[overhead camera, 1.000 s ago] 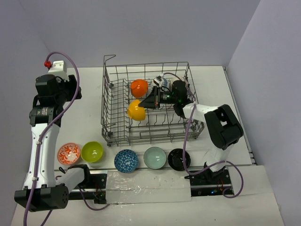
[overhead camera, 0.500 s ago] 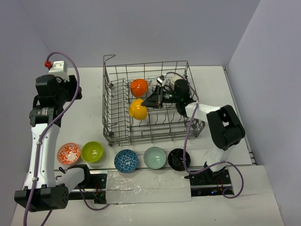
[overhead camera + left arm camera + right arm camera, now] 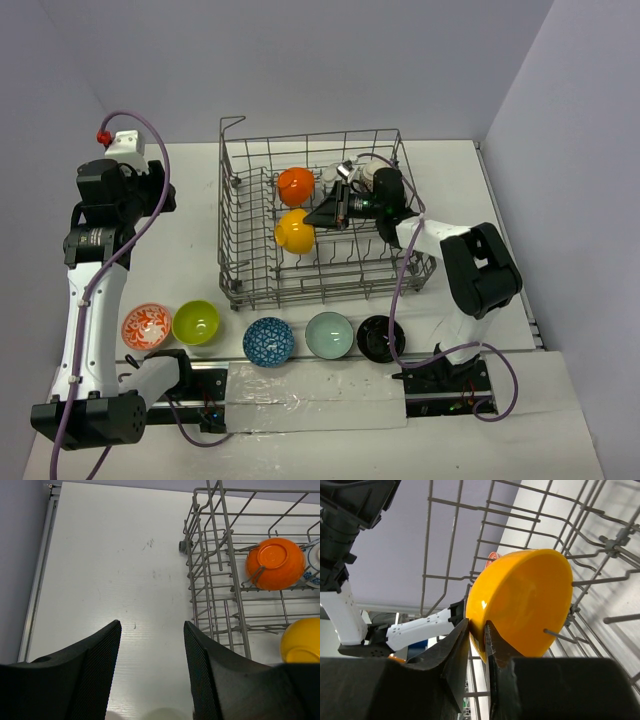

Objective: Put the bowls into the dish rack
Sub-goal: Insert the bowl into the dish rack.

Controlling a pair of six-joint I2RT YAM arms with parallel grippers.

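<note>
The yellow bowl (image 3: 294, 232) stands on edge between tines in the middle of the dish rack (image 3: 232, 240), just below the orange bowl (image 3: 296, 186). Set upright like this, both take little room and would drain. The jaws of the right arm (image 3: 470, 265) straddle the yellow bowl's rim, nearly closed; I cannot tell whether they pinch it or merely flank it. A row of bowls (image 3: 268, 341) sits on the desk (image 3: 180, 200) along the lower frame, not yet loaded. At the left, the jaws of the left arm (image 3: 95, 250) hang open and empty.
</note>
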